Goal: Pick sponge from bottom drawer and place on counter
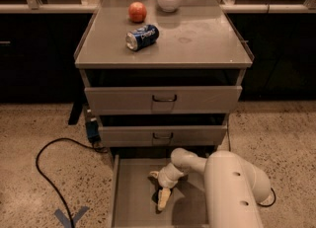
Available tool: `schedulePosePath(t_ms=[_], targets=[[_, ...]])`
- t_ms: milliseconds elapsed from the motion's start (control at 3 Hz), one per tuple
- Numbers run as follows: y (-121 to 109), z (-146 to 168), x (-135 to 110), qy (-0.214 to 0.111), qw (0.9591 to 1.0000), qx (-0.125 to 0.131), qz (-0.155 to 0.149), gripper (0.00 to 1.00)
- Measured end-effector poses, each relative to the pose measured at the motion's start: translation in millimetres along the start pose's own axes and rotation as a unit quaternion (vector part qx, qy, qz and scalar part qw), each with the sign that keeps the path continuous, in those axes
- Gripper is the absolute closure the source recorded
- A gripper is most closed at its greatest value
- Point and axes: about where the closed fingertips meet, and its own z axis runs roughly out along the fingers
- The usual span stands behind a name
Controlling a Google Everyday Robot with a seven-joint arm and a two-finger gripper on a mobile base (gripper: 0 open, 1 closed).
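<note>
The bottom drawer [131, 200] is pulled out, a shallow grey tray at floor level. My gripper [159, 188] reaches down into its middle, close to the floor of the tray. Its two pale fingers stand apart, one [154, 174] toward the cabinet and one [164, 200] toward the front. A small dark patch [159, 191] lies between them; I cannot tell whether it is the sponge or shadow. The counter [197, 39] is the grey cabinet top above.
On the counter lie a blue soda can [142, 37] on its side, a red apple [138, 11] and a white bowl [169, 0]. Two upper drawers [163, 98] stand slightly open. A black cable [47, 172] loops on the floor at the left. My arm [232, 192] covers the drawer's right side.
</note>
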Motion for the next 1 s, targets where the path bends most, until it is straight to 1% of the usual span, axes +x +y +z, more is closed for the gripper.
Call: schedulePosePath(t_ms=[333, 667, 1000], targets=[[16.0, 10.9, 12.1, -0.003, 0.9999, -0.006, 0.011, 0.00], [32.0, 23.0, 31.0, -0.004, 0.9996, -0.011, 0.025, 0.00], [40.0, 32.3, 41.5, -0.008, 0.9993, -0.017, 0.031, 0.00]])
